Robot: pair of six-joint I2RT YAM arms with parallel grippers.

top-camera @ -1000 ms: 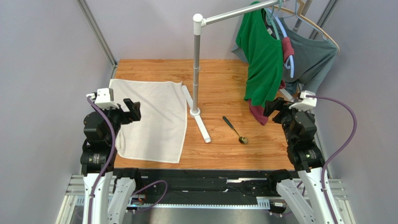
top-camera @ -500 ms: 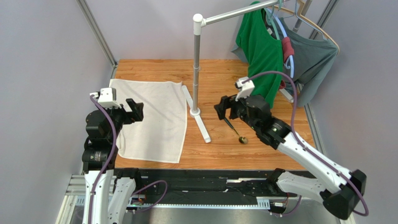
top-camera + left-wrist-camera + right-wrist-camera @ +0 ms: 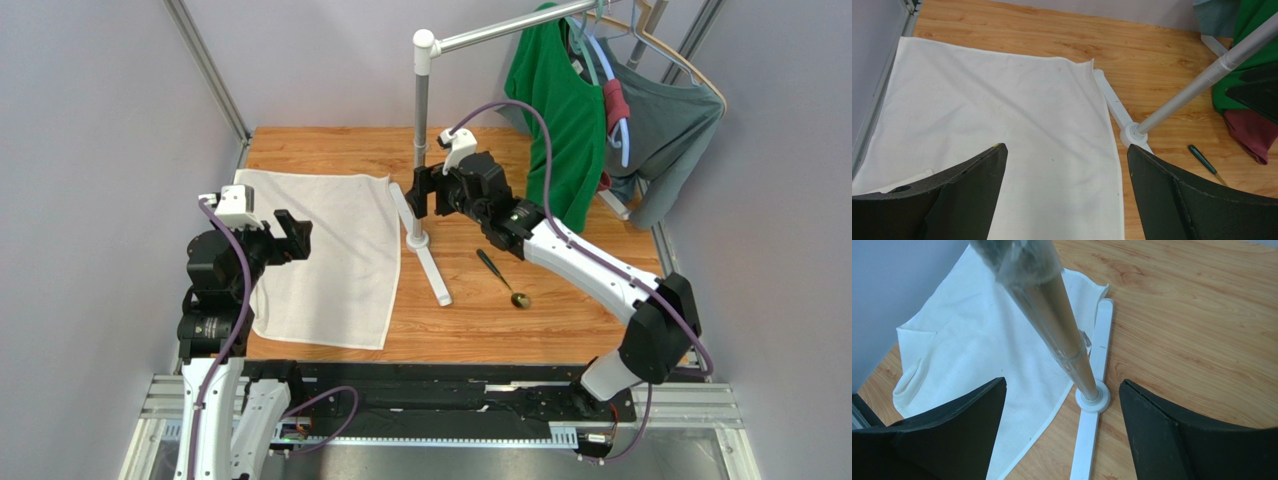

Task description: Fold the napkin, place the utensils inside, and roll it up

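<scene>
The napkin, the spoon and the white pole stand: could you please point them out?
napkin (image 3: 325, 255): top external view, middle of the cloth.
spoon (image 3: 497, 272): top external view, black handle.
white pole stand (image 3: 421, 120): top external view, upright pole.

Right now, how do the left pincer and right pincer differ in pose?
Pose: the left pincer hovers over the napkin, arm folded close to its base; the right pincer sits by the white pole stand, arm stretched far across the table.
View: the left pincer looks down on the napkin; the right pincer looks down the pole to its foot.
Shared: both open, both empty.
</scene>
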